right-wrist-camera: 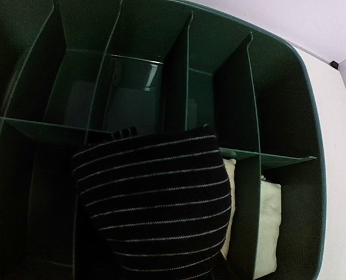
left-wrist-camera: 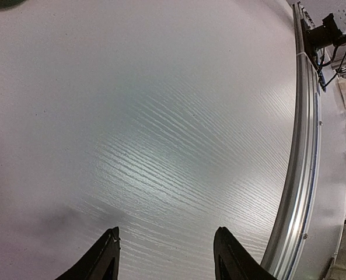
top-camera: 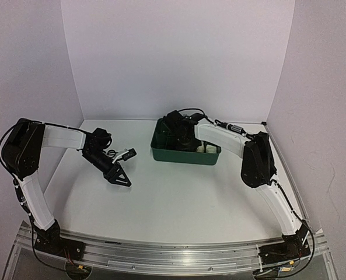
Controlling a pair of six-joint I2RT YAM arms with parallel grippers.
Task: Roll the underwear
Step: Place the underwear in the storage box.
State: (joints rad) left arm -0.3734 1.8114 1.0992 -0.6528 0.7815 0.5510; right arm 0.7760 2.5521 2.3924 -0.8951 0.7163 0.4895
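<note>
Underwear roll [right-wrist-camera: 155,198] above tray dividers [right-wrist-camera: 188,70]

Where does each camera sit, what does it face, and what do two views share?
Top external: above, behind the bases, looking down on the table; both arms show, right gripper in the green compartment tray.
Left wrist: faces the table and the aluminium rail; the left gripper's open fingers show.
Right wrist: looks into the tray at a black striped roll and cream rolls; no fingers visible.
Shared: the tray.
</note>
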